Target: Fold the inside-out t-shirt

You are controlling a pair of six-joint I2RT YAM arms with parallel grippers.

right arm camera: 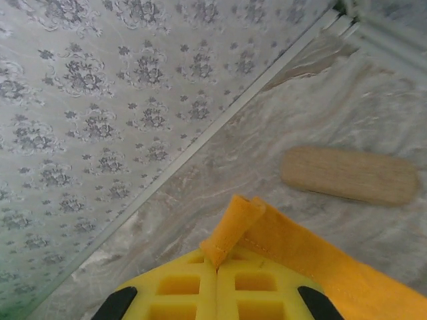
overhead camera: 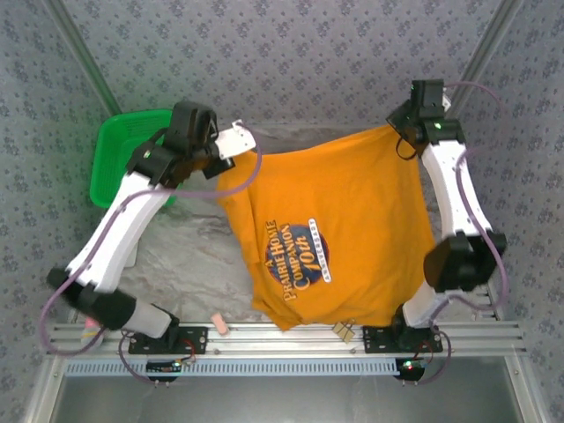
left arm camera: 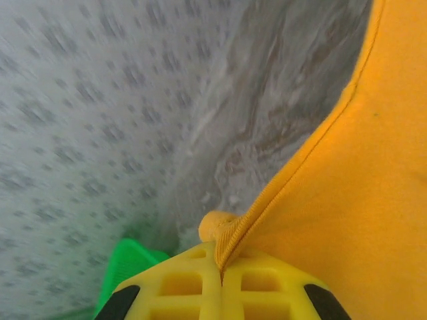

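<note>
Well, starting at the left gripper [left arm camera: 220, 267]: its yellow, waffle-gridded fingers are pressed together with no gap, pinching a stitched edge of the inside-out t-shirt [left arm camera: 360, 200], and a small nub of cloth bulges out just beyond the tips. The right gripper [right arm camera: 217, 263] is clamped the same way on another corner, where a little flap of hemmed fabric sticks up between its fingers.

From above, the left gripper [overhead camera: 227, 169] and the right gripper [overhead camera: 402, 134] hold the far corners of the t-shirt [overhead camera: 361, 211]. The held edge runs left to right across the far side of the table [overhead camera: 189, 256], the right corner slightly farther back. From there the cloth spreads toward the near rail, roughly as wide as it is deep, so I can't call a long axis with confidence. The dark round graphic [overhead camera: 295, 256] faces up on the near-left part, its pale lettering running on a slant.

The fabric looks soft and matte, orange-yellow, with shallow folds along the left side. The table is glossy grey marbling, and the walls are patterned grey.

A green plastic basket [overhead camera: 130, 154] sits at the far left, partly behind the left arm. Near the right gripper lies a flat, rounded wooden piece [right arm camera: 347, 175].

I can't pick out the collar or sleeves, and whether the shirt's middle rests on the table or hangs just above it is hard to tell.
</note>
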